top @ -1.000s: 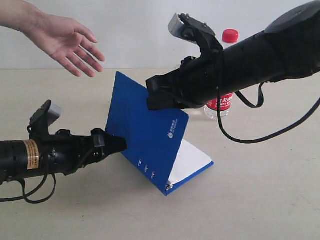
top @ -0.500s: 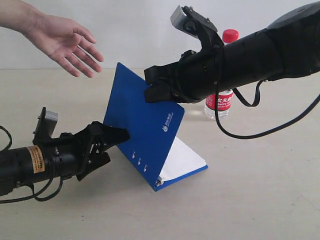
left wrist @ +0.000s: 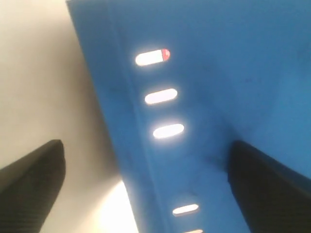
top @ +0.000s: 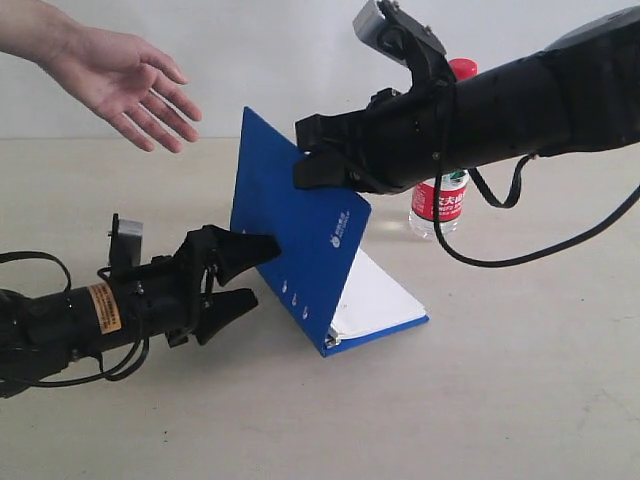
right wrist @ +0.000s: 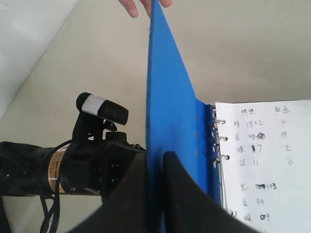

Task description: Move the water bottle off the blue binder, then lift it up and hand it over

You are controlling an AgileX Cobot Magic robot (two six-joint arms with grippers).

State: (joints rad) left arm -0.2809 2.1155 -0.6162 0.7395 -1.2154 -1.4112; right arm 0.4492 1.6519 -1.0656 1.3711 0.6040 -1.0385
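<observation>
The right tool (top: pixel 305 155), clamped on the top edge of the blue binder (top: pixel 300 240), holds its front cover steeply raised at centre, the pages (top: pixel 378 298) flat on the counter (top: pixel 500 400). The left tool (top: pixel 262 270), jaws spread wide, sits at the cover's left face. The water bottle (top: pixel 440 200) stands upright at far right behind the right arm; a person's open hand (top: pixel 130 85) hovers far left.
</observation>
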